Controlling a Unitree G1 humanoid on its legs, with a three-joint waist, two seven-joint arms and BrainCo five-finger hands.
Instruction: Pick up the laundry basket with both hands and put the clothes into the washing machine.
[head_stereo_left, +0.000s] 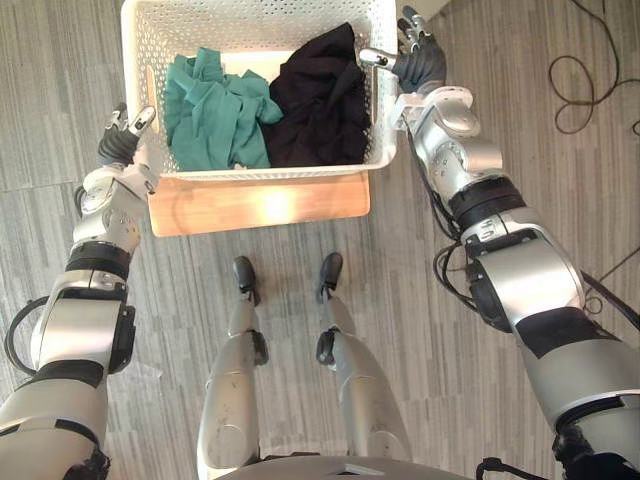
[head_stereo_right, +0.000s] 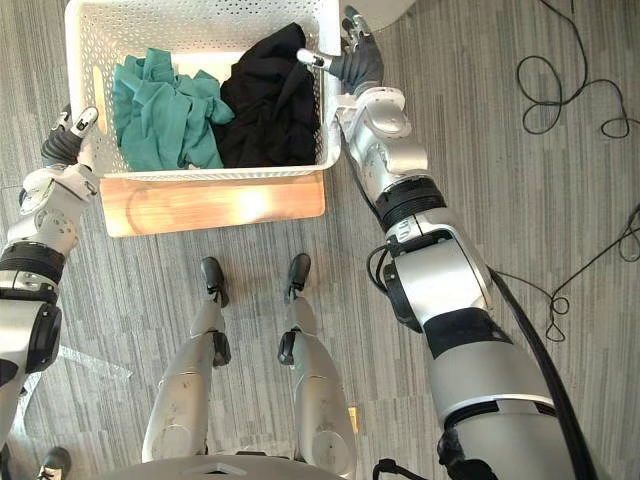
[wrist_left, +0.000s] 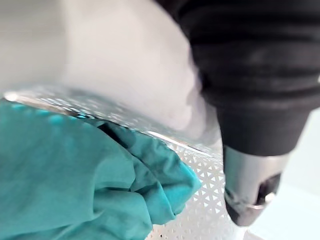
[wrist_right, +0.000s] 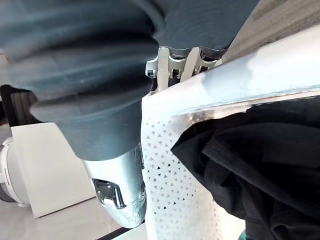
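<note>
A white perforated laundry basket (head_stereo_left: 270, 172) rests on a low wooden stand (head_stereo_left: 260, 205) in front of me. Inside lie a teal garment (head_stereo_left: 210, 115) on the left and a black garment (head_stereo_left: 320, 100) on the right. My left hand (head_stereo_left: 122, 140) is at the basket's left rim near the front corner, its thumb (wrist_left: 252, 190) against the wall beside the teal cloth (wrist_left: 75, 180). At the right rim is my right hand (head_stereo_left: 420, 62): its thumb (wrist_right: 120, 185) lies inside against the wall and its fingers (wrist_right: 172, 62) are spread open outside the rim.
Grey plank-patterned floor surrounds the stand on all sides. A white rounded object (head_stereo_right: 390, 12) sits just beyond the right hand at the far edge, and the right wrist view shows a white appliance-like body (wrist_right: 40, 170) past the basket.
</note>
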